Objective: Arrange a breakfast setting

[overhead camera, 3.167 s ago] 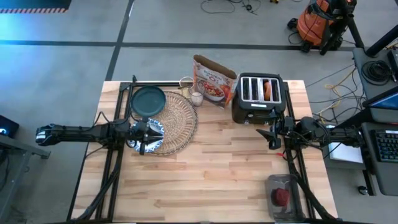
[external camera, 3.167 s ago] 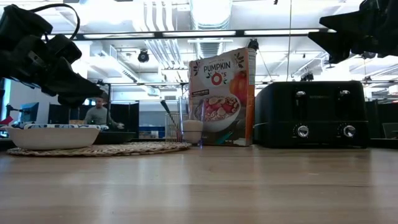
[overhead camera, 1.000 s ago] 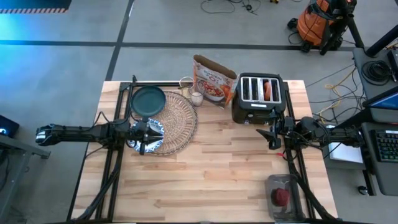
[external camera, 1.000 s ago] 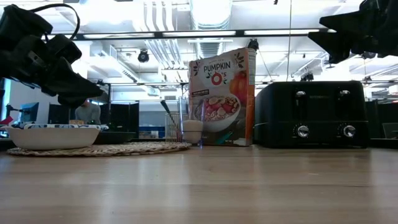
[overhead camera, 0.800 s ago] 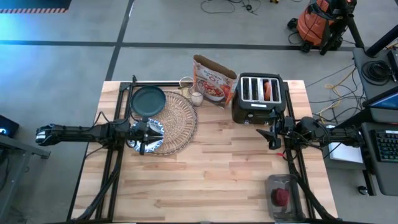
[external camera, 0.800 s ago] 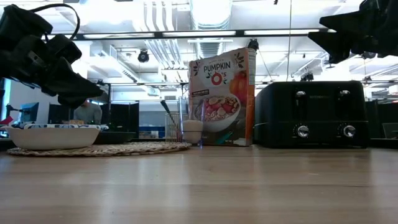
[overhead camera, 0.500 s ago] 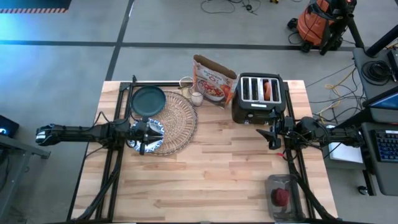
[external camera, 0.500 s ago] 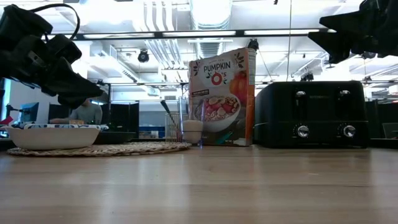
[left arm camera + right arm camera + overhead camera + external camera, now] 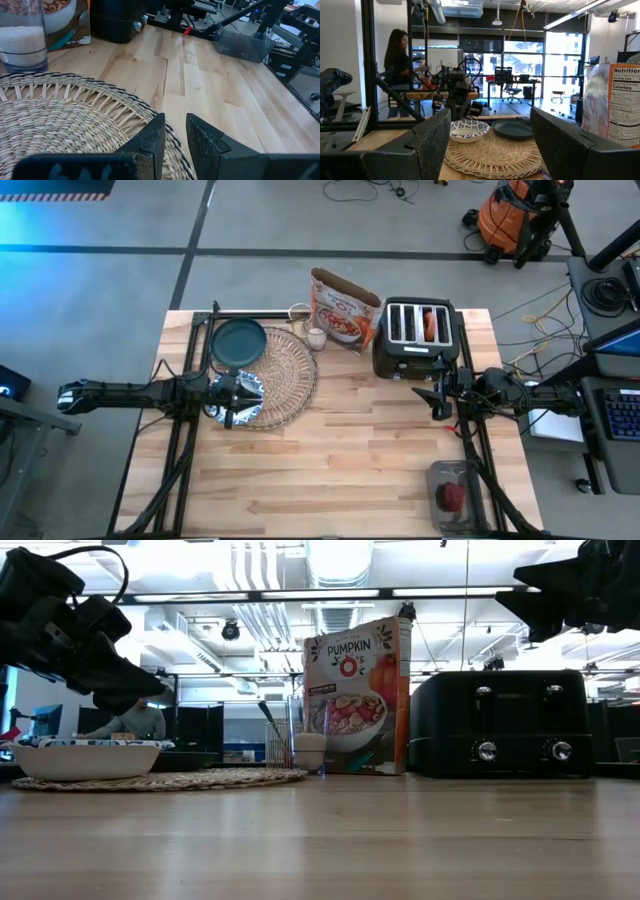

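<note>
The blue-and-white bowl (image 9: 247, 388) sits on the woven placemat's (image 9: 285, 370) left edge, half hidden beneath the left end effector (image 9: 236, 394), whose fingers (image 9: 152, 137) stand slightly parted, released, above the mat. The teal plate (image 9: 238, 342) overlaps the mat's far-left rim. The right end effector (image 9: 436, 396) hovers spread wide, empty, near the toaster (image 9: 415, 338). A red fruit (image 9: 452, 496) lies in a murky container on the worktop (image 9: 350, 460).
</note>
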